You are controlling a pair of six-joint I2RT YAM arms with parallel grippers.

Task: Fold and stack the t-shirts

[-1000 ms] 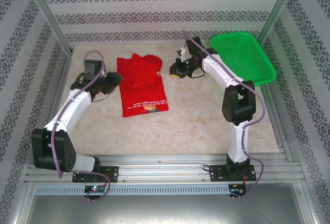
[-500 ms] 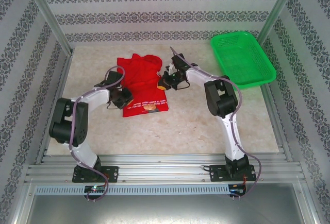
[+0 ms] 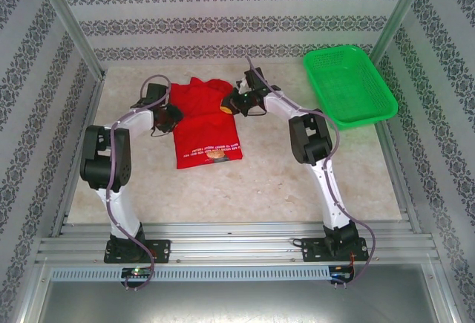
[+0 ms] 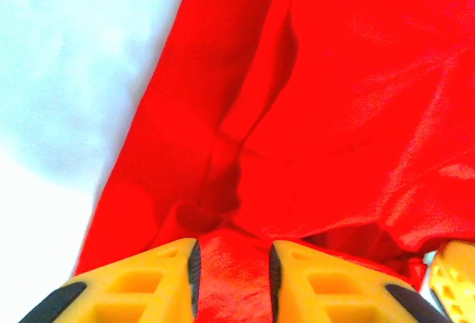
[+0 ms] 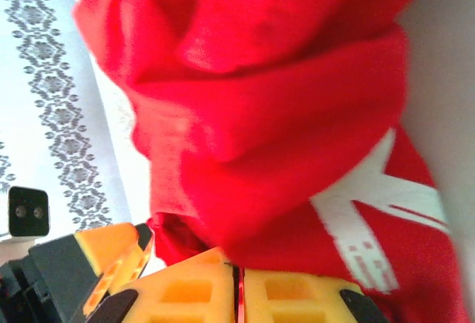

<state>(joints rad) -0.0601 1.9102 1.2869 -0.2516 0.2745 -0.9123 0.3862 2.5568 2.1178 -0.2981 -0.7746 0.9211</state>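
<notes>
A bright red t-shirt (image 3: 205, 126) lies at the back middle of the table, its printed hem with white lettering toward me. My left gripper (image 3: 168, 118) is at the shirt's left edge. In the left wrist view this gripper (image 4: 233, 252) is partly open over the red cloth (image 4: 334, 100). My right gripper (image 3: 228, 105) is at the shirt's upper right edge. In the right wrist view it (image 5: 239, 275) is shut on a thin layer of the bunched shirt (image 5: 260, 115), whose white print (image 5: 371, 204) shows.
A green mesh basket (image 3: 349, 85) sits tilted at the back right corner. Patterned walls and metal posts close in the table (image 3: 297, 174). The opposite gripper's yellow finger shows at the edge of each wrist view.
My left gripper moved from the shirt's lower left edge toward the back along that edge. My right gripper shifted slightly back and left at the shirt's top right.
</notes>
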